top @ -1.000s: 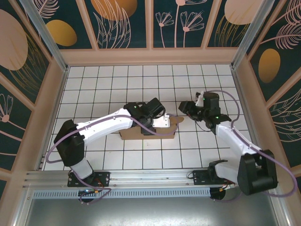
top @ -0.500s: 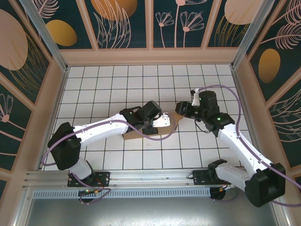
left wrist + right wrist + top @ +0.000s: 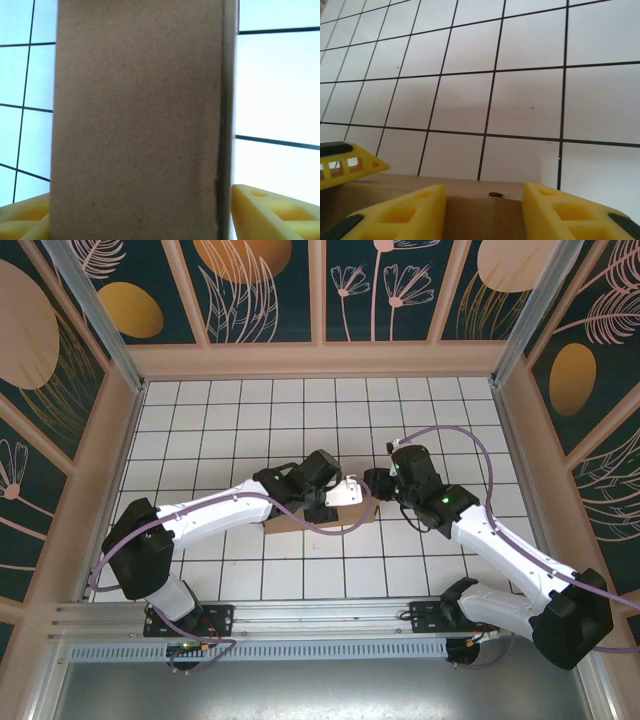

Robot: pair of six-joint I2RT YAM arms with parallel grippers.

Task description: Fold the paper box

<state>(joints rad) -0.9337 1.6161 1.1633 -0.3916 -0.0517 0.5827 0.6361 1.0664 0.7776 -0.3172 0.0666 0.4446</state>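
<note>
The paper box (image 3: 280, 526) lies mid table (image 3: 250, 420). We see L gripper (image 3: 145, 220) w/ a box wall between its fingers; can't tell if it's squeezing. R gripper (image 3: 485, 210) has jaws apart by box edge.

1. Top external: mounted high and behind the rig, looking down and forward over the white tiled table with black grid lines (image 3: 250, 410). It stands far off and takes in the whole floor up to the dark teal wall panels with leaf prints (image 3: 260, 290).
2. Left wrist: very close, facing straight onto one panel of the plain brown cardboard box (image 3: 135, 100). The left gripper (image 3: 150, 220) shows yellow at both bottom corners, with tiles to either side.
3. Right wrist: low, at a shallow angle across the tiles. The right gripper (image 3: 485, 215) and the cardboard edge sit along the bottom.
4. Overlap: all three views share the box and the tiles around it, mid-table.
</note>
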